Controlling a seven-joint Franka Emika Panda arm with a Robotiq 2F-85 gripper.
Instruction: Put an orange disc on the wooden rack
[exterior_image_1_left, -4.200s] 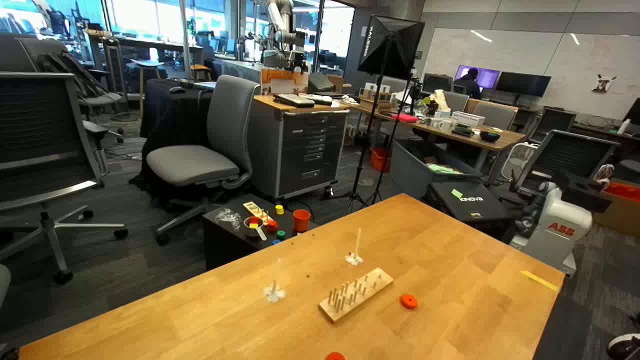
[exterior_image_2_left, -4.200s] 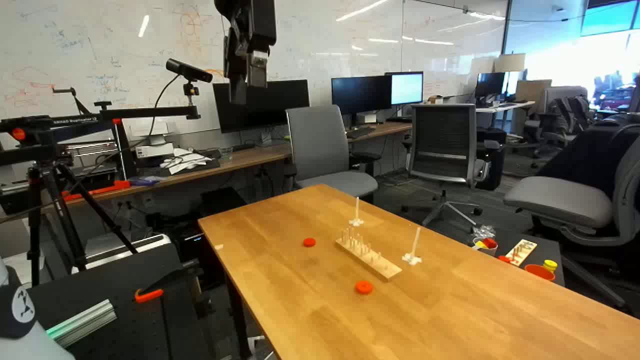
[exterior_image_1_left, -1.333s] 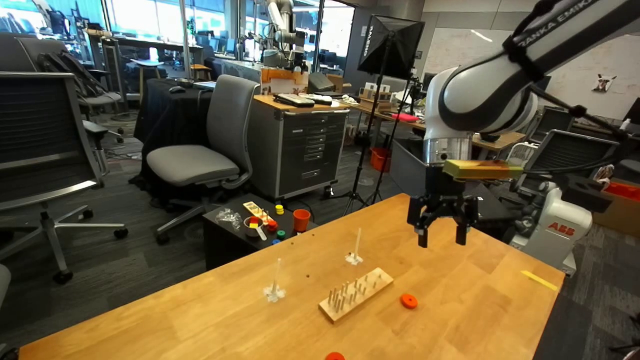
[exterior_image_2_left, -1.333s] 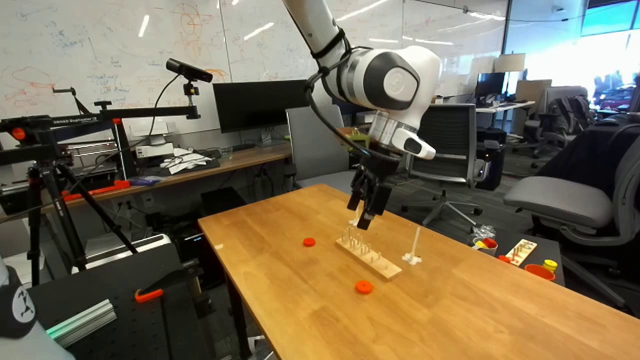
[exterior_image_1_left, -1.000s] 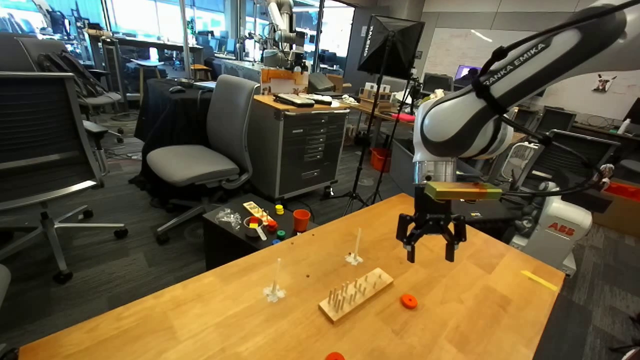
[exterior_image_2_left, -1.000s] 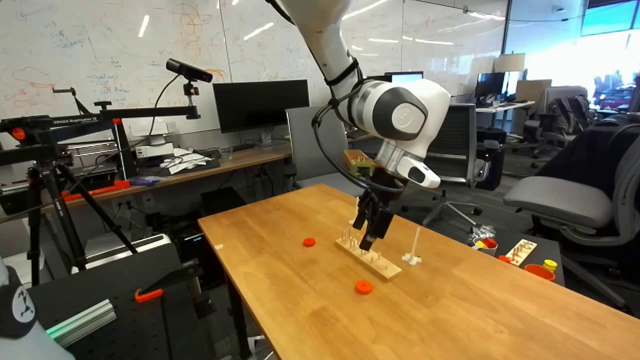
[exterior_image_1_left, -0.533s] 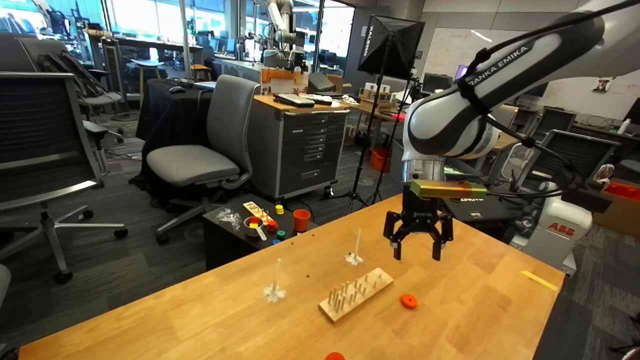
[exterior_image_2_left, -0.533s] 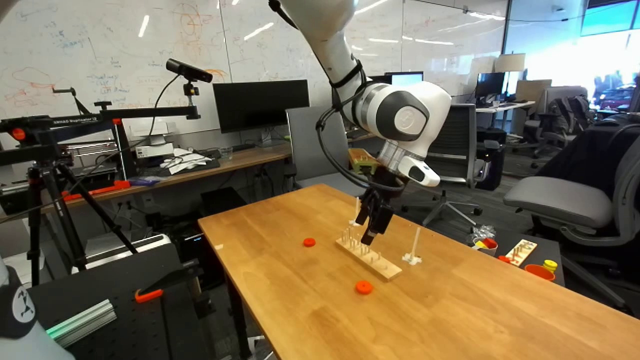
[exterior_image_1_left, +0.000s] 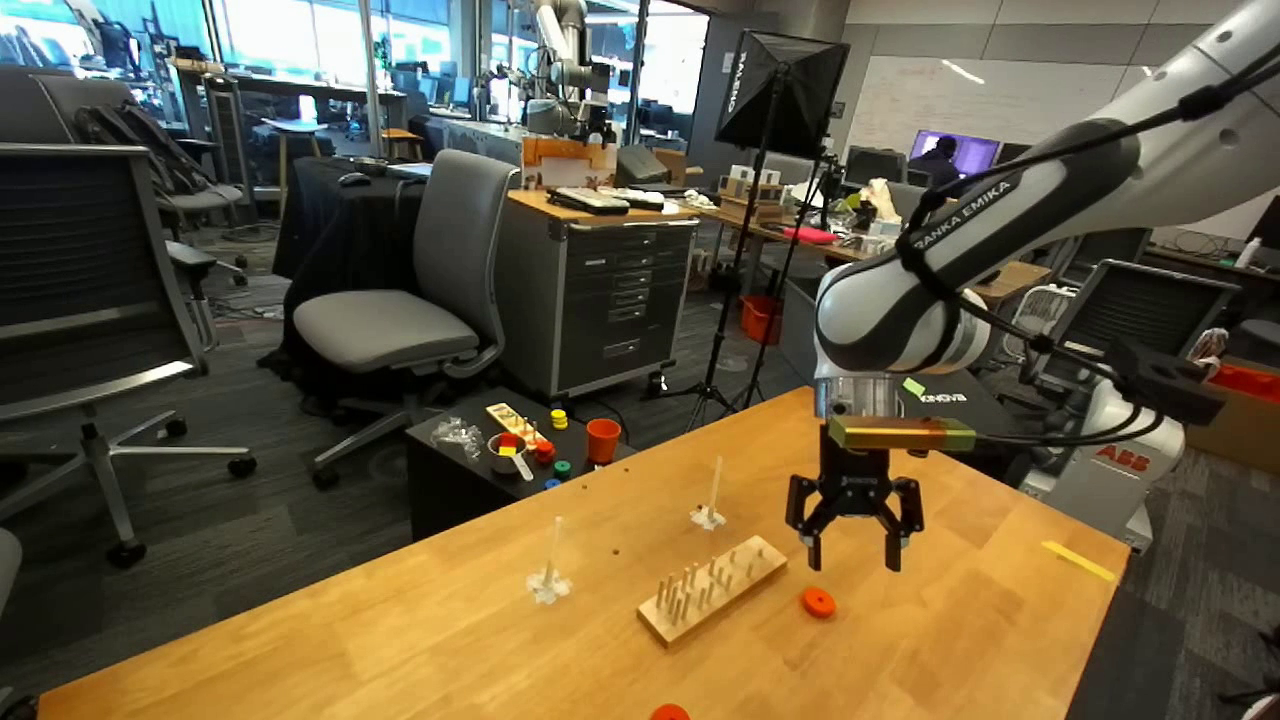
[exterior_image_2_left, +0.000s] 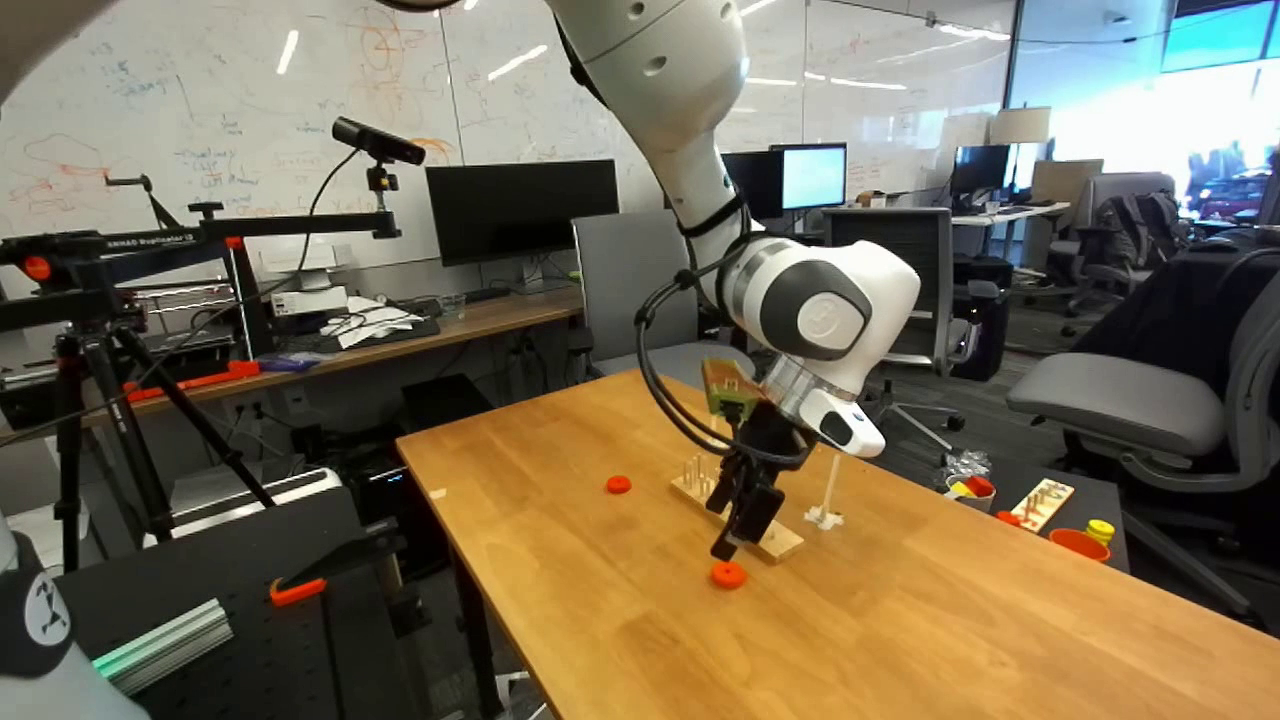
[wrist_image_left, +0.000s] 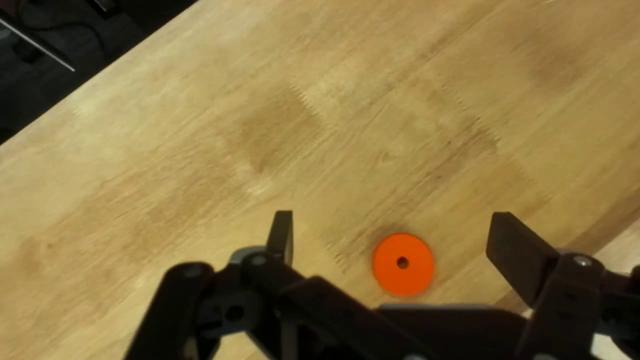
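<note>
An orange disc (exterior_image_1_left: 818, 603) with a centre hole lies flat on the table beside the wooden rack (exterior_image_1_left: 712, 590), a board with several thin pegs. The same disc (exterior_image_2_left: 728, 576) and the rack (exterior_image_2_left: 782, 544), partly hidden behind my gripper, show in an exterior view. A second orange disc (exterior_image_2_left: 618, 484) lies near the rack's far end; it is cut by the frame edge in an exterior view (exterior_image_1_left: 670, 712). My gripper (exterior_image_1_left: 853, 562) points down, open and empty, above the table near the first disc. In the wrist view, a disc (wrist_image_left: 400, 279) lies below and between the open fingertips (wrist_image_left: 392, 222).
Two upright sticks (exterior_image_1_left: 715, 490) (exterior_image_1_left: 551, 560) are taped to the wooden table (exterior_image_1_left: 400, 620) beyond the rack. A low black side table holds an orange cup (exterior_image_1_left: 602, 440), a second pegged board (exterior_image_2_left: 1042, 504) and small coloured pieces.
The arm has come into the scene over the table from above. In the last half second my gripper has moved lower, closer to the first disc. Discs and rack have not moved.
</note>
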